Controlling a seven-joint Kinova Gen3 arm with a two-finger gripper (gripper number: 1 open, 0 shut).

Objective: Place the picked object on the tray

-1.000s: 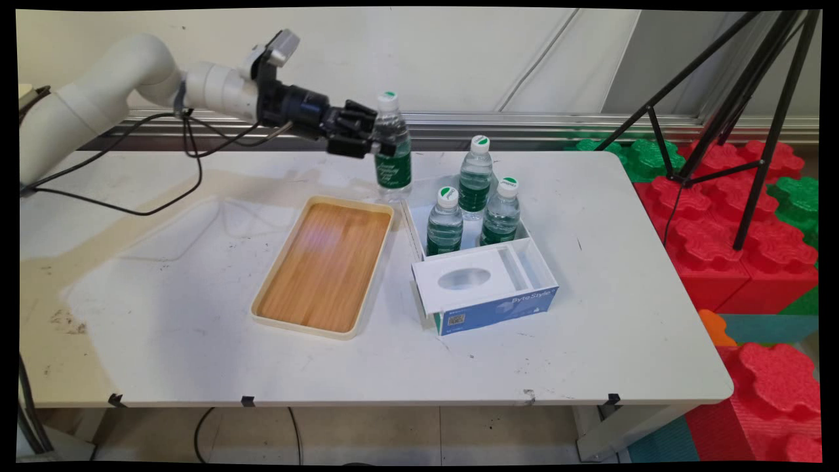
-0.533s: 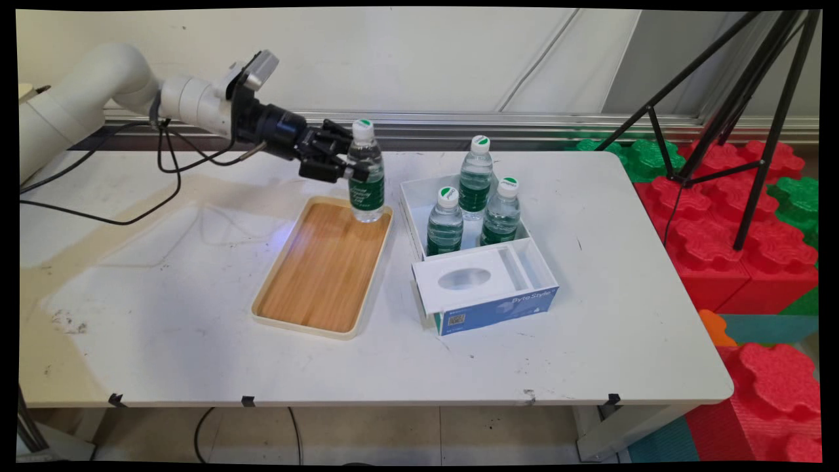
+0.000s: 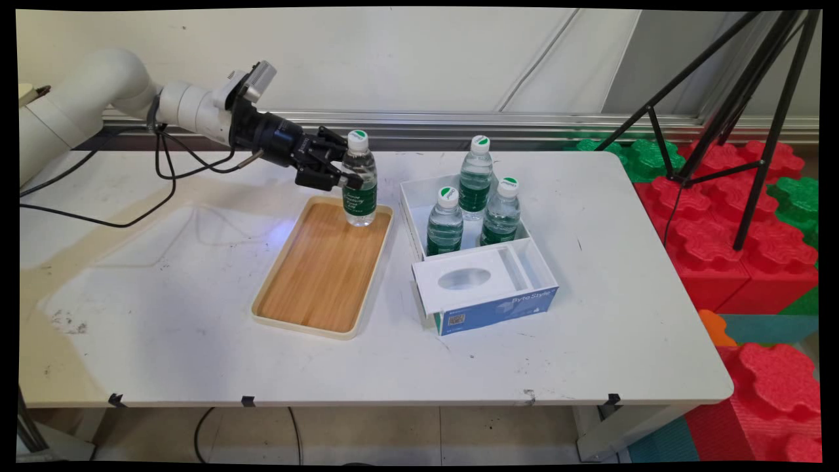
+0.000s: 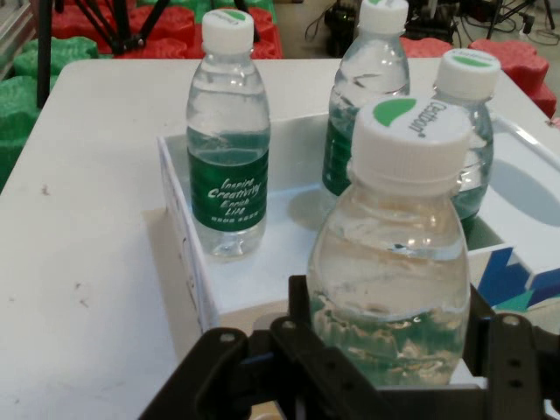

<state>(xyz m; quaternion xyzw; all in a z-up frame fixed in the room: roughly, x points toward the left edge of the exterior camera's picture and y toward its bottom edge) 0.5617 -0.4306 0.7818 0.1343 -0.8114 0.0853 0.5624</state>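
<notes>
Clamped around a water bottle (image 3: 359, 178), the claw (image 3: 345, 176) grips it at the label, upright over the far end of the wooden tray (image 3: 321, 269); the main view does not settle whether the bottle's base touches the tray. In the hand view the claw's linkage hides the bottle's lower part. Right of the tray sits a white box (image 3: 419, 239) holding three more bottles (image 3: 475, 178) standing upright in its far compartment. Its near end carries a white panel (image 3: 462, 280) with an oval window.

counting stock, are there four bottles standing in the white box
No, three bottles stand in the white box; the end effector holds a fourth bottle.
</notes>
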